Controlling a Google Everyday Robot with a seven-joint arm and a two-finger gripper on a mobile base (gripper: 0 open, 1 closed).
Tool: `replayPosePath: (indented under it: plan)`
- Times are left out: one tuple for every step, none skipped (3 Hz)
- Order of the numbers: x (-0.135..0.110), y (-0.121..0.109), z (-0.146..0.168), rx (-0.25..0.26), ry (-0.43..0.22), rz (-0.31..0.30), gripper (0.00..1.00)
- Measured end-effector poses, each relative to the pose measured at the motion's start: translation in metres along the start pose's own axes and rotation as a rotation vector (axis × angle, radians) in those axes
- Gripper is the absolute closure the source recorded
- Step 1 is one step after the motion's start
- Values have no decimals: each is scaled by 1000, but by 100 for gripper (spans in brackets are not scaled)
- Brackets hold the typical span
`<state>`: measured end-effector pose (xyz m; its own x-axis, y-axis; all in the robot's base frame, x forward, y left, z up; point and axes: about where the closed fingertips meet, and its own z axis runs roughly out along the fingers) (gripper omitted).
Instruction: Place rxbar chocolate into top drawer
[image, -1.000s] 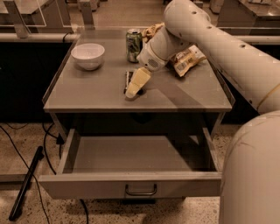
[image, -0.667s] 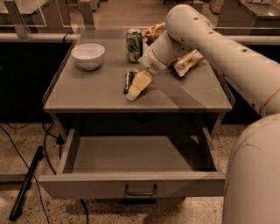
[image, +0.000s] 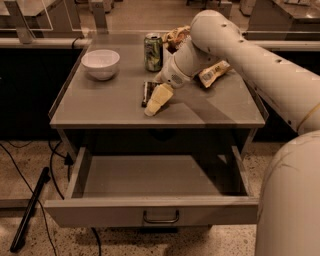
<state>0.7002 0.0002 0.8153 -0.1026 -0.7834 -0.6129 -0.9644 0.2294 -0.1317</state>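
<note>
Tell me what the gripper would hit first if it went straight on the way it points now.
Most likely the flat grey tabletop: the gripper angles down toward the table's front edge, right beside the small dark-wrapped rxbar chocolate. Depth is unclear, so it may already touch the bar.

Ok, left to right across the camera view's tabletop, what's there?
White bowl, green can, pale snack packet. The gripper is at the rxbar chocolate, just in front of the can, so both are left out.
</note>
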Motion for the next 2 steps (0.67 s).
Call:
replayPosePath:
  plan:
    - [-1,0,-1,0,0,0,57]
    - [-4,0,-6,1,0,0,81]
